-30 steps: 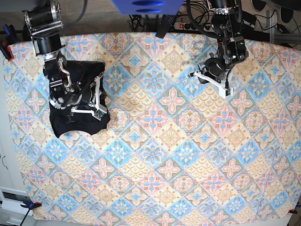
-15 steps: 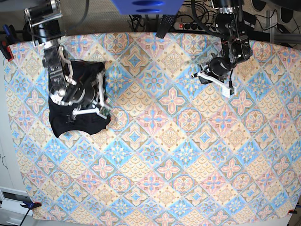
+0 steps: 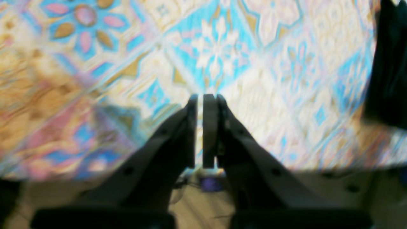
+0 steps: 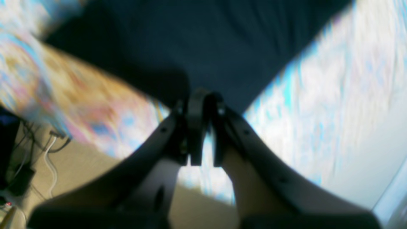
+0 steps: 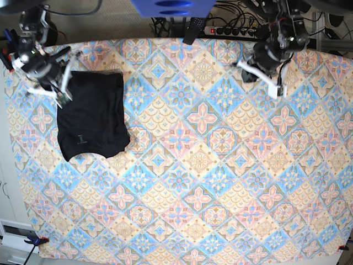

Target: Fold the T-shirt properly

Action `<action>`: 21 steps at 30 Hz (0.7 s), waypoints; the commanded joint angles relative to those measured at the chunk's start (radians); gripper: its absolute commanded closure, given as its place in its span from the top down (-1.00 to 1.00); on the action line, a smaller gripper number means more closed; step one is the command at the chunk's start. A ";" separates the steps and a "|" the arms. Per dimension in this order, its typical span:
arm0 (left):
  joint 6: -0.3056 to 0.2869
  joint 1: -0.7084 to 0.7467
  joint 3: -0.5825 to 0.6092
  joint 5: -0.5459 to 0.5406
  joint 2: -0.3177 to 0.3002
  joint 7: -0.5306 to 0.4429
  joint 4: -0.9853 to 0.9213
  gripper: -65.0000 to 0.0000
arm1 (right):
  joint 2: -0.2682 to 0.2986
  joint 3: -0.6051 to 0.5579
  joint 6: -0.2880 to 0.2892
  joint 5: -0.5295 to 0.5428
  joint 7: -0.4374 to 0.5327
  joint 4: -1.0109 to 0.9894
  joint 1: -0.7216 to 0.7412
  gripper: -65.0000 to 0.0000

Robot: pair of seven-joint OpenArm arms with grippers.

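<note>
The T-shirt (image 5: 94,116) lies as a black folded block at the far left of the patterned table; it fills the top of the right wrist view (image 4: 222,41). My right gripper (image 5: 63,97) hovers at the shirt's far-left corner, jaws shut with nothing between them (image 4: 203,95). My left gripper (image 5: 278,91) is at the far right of the table, well away from the shirt. Its jaws are shut and empty over bare tablecloth (image 3: 203,98).
A tablecloth (image 5: 193,165) with blue, pink and tan tiles covers the whole table. A power strip and cables (image 5: 226,28) lie beyond the far edge, next to a blue object (image 5: 171,6). A clamp (image 5: 36,240) grips the near left corner.
My right gripper has lifted off the T-shirt and drawn back to its far-left corner. My left gripper has risen over the far right of the table. The shirt stays folded.
</note>
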 commanded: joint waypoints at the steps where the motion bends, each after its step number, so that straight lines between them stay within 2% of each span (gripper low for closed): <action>1: -0.001 0.030 -0.004 -0.005 -0.012 -0.004 0.022 -0.91 | -0.003 0.046 0.000 0.008 0.021 0.020 -0.035 -0.87; 7: -0.001 0.164 -0.004 -0.005 -0.051 -0.004 0.043 -0.91 | -0.050 0.244 0.000 0.008 0.028 0.019 -0.198 -0.87; 10: -0.001 0.224 -0.004 -0.005 -0.052 -0.006 0.043 -0.92 | -0.084 0.302 0.000 0.008 0.030 0.016 -0.248 -0.87; 13: -0.001 0.283 -0.003 -0.005 -0.051 -0.006 0.042 -0.96 | -0.101 0.320 0.000 0.008 0.036 0.009 -0.342 -0.87; 17: -0.002 0.356 -0.001 -0.004 -0.051 -0.009 0.037 -0.96 | -0.108 0.319 0.000 0.008 0.114 -0.024 -0.453 -0.87; 21: -0.002 0.429 0.003 0.007 -0.057 -0.093 -0.006 -0.97 | -0.141 0.317 0.000 0.007 0.179 -0.162 -0.479 -0.87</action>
